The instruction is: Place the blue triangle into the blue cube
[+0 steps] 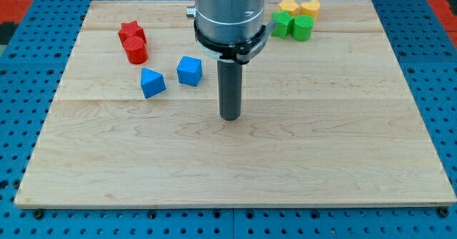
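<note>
The blue triangle (152,82) lies on the wooden board (235,160) at the view's left of centre. The blue cube (189,70) sits just to its right and slightly higher in the view, a small gap between them. My tip (229,117) rests on the board to the right of and below both blue blocks, about a block's width from the cube, touching neither.
A red star (131,31) and a red cylinder (135,51) sit at the upper left. Two yellow blocks (299,8) and two green blocks (293,26) cluster at the upper right. A blue pegboard (21,89) surrounds the board.
</note>
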Robot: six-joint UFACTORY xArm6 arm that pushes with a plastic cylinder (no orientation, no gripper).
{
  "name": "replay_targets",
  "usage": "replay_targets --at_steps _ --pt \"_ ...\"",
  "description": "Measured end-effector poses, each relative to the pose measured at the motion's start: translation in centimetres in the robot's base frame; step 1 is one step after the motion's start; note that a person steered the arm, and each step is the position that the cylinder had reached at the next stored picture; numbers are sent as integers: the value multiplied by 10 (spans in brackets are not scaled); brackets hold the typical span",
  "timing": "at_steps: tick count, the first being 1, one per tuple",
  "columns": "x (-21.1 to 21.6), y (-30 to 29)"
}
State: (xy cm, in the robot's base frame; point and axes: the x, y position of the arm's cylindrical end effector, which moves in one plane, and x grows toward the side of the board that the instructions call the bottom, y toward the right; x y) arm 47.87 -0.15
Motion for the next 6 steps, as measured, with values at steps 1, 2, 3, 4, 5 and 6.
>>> replay_targets --at_steps 1,2,3,4,5,6 --pt "6 -17" --pt "7 -69" --pt "-8 -147" --pt "-42 -179" --pt "-64 -167" --pt "-62 -84"
